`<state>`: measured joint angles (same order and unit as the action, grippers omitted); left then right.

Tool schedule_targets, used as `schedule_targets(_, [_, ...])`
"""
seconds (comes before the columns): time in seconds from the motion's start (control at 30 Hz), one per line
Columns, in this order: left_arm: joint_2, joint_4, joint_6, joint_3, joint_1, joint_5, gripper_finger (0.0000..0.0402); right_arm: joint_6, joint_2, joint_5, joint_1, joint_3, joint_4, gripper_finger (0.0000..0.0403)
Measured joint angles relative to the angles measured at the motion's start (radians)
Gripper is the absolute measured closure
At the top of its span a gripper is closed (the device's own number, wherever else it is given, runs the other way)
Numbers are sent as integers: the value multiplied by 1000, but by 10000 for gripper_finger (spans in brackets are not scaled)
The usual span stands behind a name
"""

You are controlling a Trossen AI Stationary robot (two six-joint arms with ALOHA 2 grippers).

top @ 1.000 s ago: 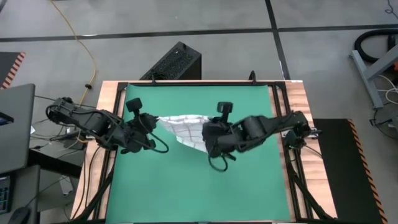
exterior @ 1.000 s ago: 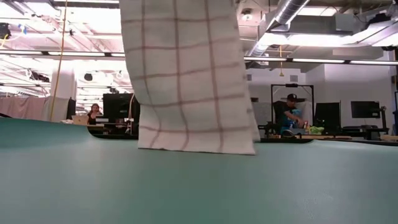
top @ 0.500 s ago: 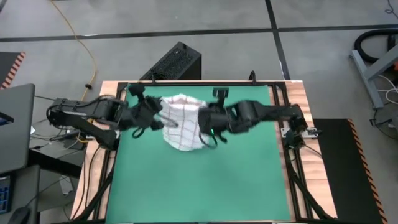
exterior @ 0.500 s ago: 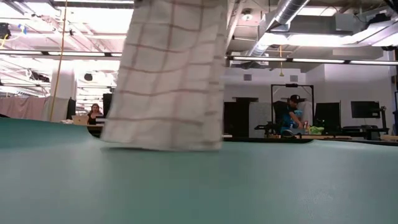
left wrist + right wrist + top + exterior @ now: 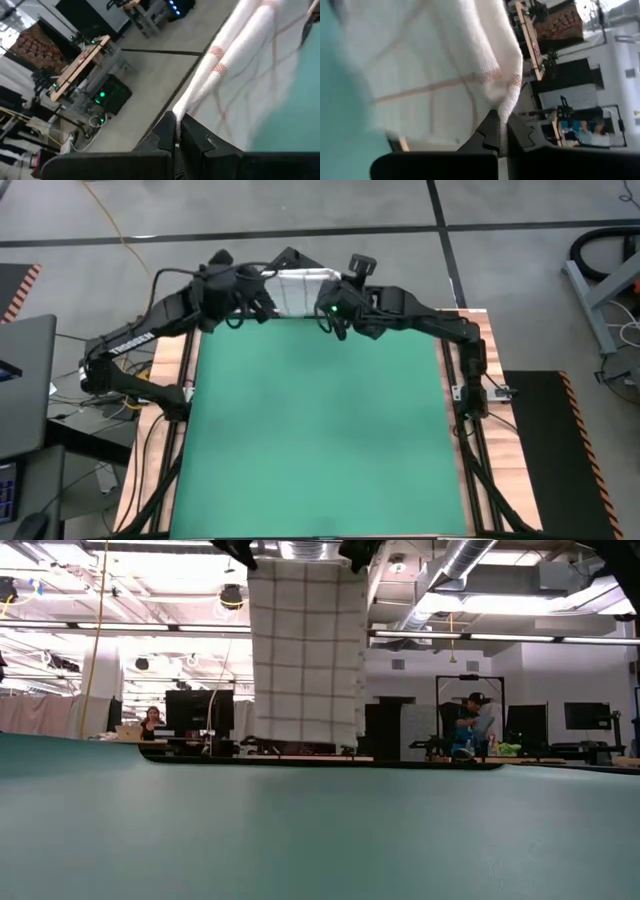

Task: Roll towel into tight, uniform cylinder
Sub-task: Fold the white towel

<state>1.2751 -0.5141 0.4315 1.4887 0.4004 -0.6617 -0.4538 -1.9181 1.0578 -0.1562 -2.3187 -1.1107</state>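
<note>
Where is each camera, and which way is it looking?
High: overhead, looking down; both arms hold the towel past the green mat.
Low: mat level, looking across; the towel hangs.
Left wrist: behind the left end effector, pinching towel edge.
Right wrist: behind the right end effector, same.
All share the towel.

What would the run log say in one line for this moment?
left gripper: shut on towel corner | right gripper: shut on other corner | towel: hanging flat, unrolled, at green mat far edge
</note>
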Motion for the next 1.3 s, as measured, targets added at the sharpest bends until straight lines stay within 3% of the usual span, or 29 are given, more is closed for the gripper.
schedule_targets(0.17, [-17,4,-70,-112,2,107,401,108,1,-50,18,107,-29,385])
schedule_targets(0.3, [-50,43,-200,-377,-56,111,401,248,2,-77,79,308,-21,385])
schedule_targets(0.43, [-79,118,-349,-668,-208,89,401,425,-1,-148,208,541,-21,385])
schedule_targets(0.6, [-118,157,-674,-876,-455,64,401,695,-1,-205,429,795,16,385])
schedule_targets(0.73, [-122,259,-884,-960,-640,98,401,882,1,-211,578,917,133,385])
schedule_targets(0.93, [-33,531,-994,-1000,-843,116,401,985,0,-299,700,968,339,385])
schedule_targets(1.07, [55,613,-1016,-999,-897,122,401,1002,-1,-350,717,971,377,385])
schedule_targets(1.3, [166,636,-1072,-999,-882,111,401,1066,-1,-408,678,973,334,385])
